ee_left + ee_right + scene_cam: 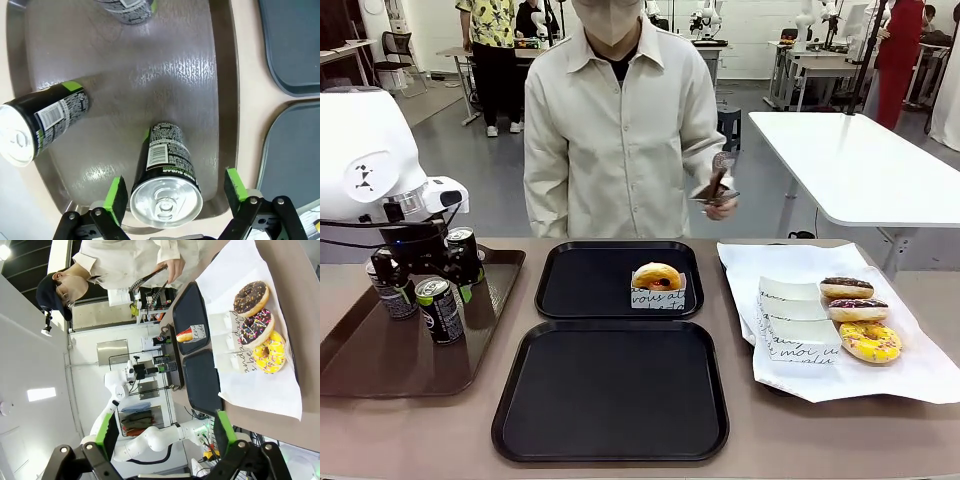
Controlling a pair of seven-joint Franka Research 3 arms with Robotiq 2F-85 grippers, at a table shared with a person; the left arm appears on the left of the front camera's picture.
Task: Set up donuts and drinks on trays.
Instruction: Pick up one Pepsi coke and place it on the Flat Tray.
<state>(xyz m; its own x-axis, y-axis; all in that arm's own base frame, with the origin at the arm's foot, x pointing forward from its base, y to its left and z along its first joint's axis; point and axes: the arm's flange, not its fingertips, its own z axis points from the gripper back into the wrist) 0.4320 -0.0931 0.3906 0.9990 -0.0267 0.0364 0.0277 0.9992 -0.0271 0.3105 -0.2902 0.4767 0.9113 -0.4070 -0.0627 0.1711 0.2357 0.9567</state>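
- Straddling one upright can (166, 170) on the brown tray (360, 370), the left gripper (175, 189) has its jaws spread. One green pad (117, 197) is just beside the can wall and the other pad stands apart from it.
- A second can (392, 290) and a third can (465, 252) stand upright on the same brown tray, near the gripper.
- The far black tray (570, 290) carries one sleeved donut (657, 276) on its right part, close to the near rim.
- The near black tray (610, 400) lies just in front of the far one.
- The white paper sheet (920, 370) on the robot's right holds a chocolate-iced donut (846, 288), a sprinkled chocolate donut (857, 309) and a yellow-iced donut (869, 341) in a row, with white paper sleeves (795, 325) touching their left sides.
- The right gripper (165, 432) has its jaws spread with nothing between the pads.
- The person's hand (725, 200) pinches tongs (718, 170), raised above the table's far edge.
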